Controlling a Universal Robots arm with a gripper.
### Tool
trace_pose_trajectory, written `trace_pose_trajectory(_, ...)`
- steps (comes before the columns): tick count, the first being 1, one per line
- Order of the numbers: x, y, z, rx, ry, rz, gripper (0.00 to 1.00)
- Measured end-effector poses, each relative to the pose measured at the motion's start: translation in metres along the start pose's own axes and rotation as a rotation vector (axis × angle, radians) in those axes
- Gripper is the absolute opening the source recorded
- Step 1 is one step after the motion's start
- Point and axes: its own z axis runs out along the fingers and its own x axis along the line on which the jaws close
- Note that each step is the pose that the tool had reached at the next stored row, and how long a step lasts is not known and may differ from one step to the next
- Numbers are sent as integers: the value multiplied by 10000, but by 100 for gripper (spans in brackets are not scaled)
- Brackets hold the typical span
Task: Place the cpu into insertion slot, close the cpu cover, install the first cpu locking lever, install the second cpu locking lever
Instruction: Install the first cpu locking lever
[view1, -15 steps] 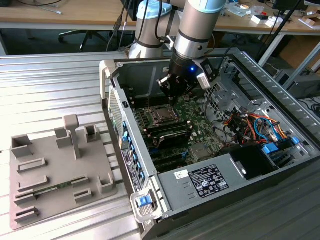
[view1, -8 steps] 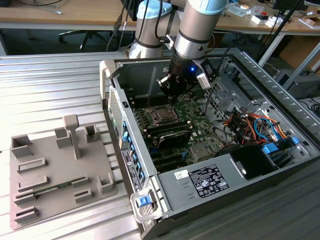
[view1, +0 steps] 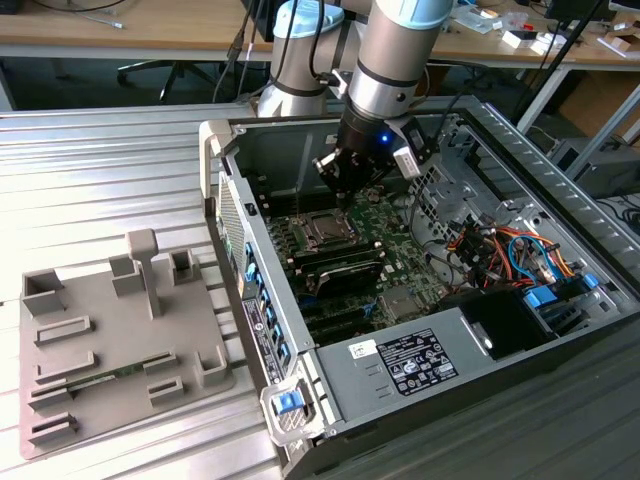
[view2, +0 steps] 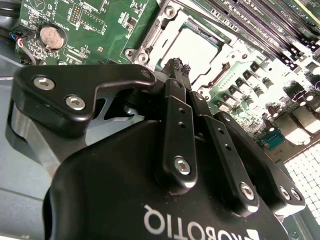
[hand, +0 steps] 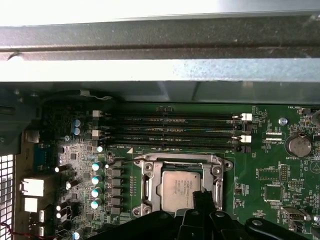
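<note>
1. Status: found chip (hand: 177, 187) lying flat mid-board (hand: 260, 165), just beside memory slots (hand: 170, 131). Metal cover (hand: 146, 182) frames it and is apparently down.
2. Logged gripper (view2: 177, 67) at chip's edge, near wire lever (view2: 219, 76). Fingers pinched together, gripping nothing visible.
3. Judged step: lever locking. Push with fingertip squarely on the wire, steer it under its hook, keep off chip face. Likely to slip off if pressed at an angle.
</note>
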Motion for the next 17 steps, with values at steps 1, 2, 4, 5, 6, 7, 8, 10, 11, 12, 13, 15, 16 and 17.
trace_pose_trajectory(1,5,0,0,0,0,-1,11)
trace_pose_trajectory(2,12,0,0,0,0,0,11)
trace_pose_trajectory(4,31,0,0,0,-1,-1,11)
trace_pose_trajectory(5,43,0,0,0,0,0,11)
trace_pose_trajectory(6,50,0,0,0,0,0,11)
trace_pose_trajectory(7,59,0,-1,1,0,0,11)
trace_pose_trajectory(8,70,0,-1,0,0,1,11)
trace_pose_trajectory(10,82,0,-1,1,0,1,11)
trace_pose_trajectory(11,92,0,-1,0,0,0,11)
trace_pose_trajectory(12,103,1,-1,1,0,0,11)
trace_pose_trajectory(13,110,1,-1,0,0,0,11)
trace_pose_trajectory(15,133,1,-1,0,0,0,11)
trace_pose_trajectory(16,137,1,-1,0,0,0,11)
trace_pose_trajectory(17,143,1,-1,0,0,0,11)
